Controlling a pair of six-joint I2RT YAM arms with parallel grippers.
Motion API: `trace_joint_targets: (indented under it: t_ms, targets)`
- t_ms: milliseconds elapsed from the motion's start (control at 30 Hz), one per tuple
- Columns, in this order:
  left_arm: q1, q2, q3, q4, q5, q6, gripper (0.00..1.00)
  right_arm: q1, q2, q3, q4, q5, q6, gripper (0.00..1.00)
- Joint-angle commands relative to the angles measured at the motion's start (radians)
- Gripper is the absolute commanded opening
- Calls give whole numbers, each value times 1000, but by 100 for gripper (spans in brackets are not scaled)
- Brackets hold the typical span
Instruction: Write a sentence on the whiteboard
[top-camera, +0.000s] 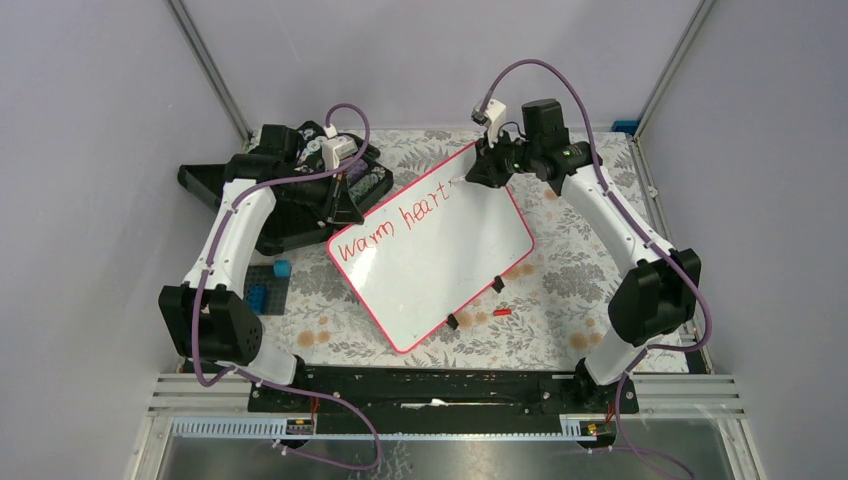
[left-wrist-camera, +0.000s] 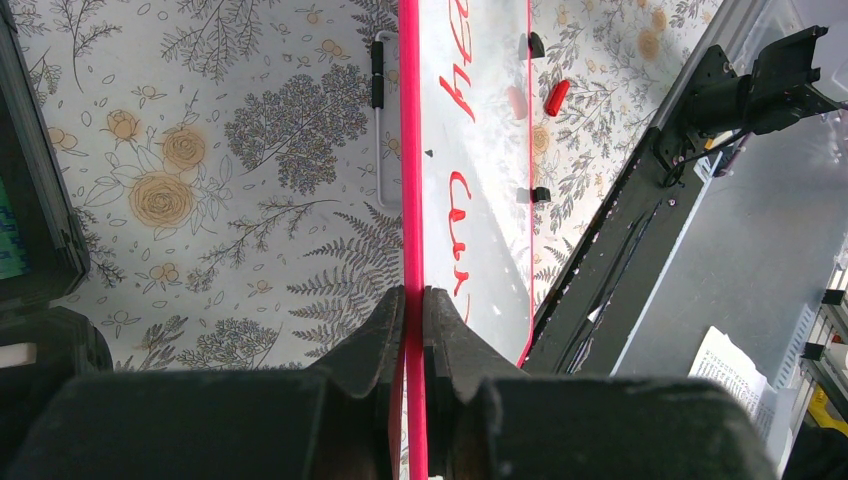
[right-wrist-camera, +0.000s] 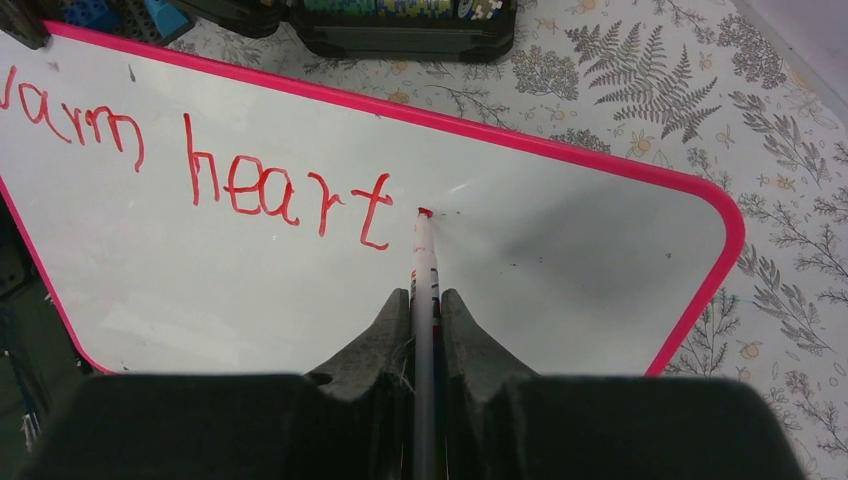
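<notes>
The whiteboard (top-camera: 450, 265) lies slanted on the floral table cover, pink-rimmed, with two black clips on its near edge. The sentence (top-camera: 395, 222) reads "warm heart" in red; in the right wrist view the sentence (right-wrist-camera: 260, 188) runs across the whiteboard (right-wrist-camera: 560, 265). My right gripper (right-wrist-camera: 425, 295) is shut on a white marker (right-wrist-camera: 424, 265), and the marker's red tip touches the board just right of the "t". My left gripper (left-wrist-camera: 414, 292) is shut on the whiteboard's pink rim (left-wrist-camera: 410, 180). From above, the left gripper (top-camera: 342, 222) sits at the board's far-left edge and the right gripper (top-camera: 472, 172) at its far corner.
A black case (top-camera: 300, 185) stands at the back left, just behind the left gripper. Blue blocks (top-camera: 268, 290) lie on a dark mat left of the board. A red cap (top-camera: 502, 312) lies near the board's near edge. Metal frame posts rise at both back corners.
</notes>
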Motion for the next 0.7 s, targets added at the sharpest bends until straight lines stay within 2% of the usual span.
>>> trace_joint_targets:
  t_ms: [0, 667]
  targets:
    - [-20, 15, -28, -17, 12, 38, 0, 25, 7, 40, 30, 6, 3, 0]
    - [-20, 14, -29, -16, 11, 36, 0, 33, -55, -62, 28, 47, -41, 0]
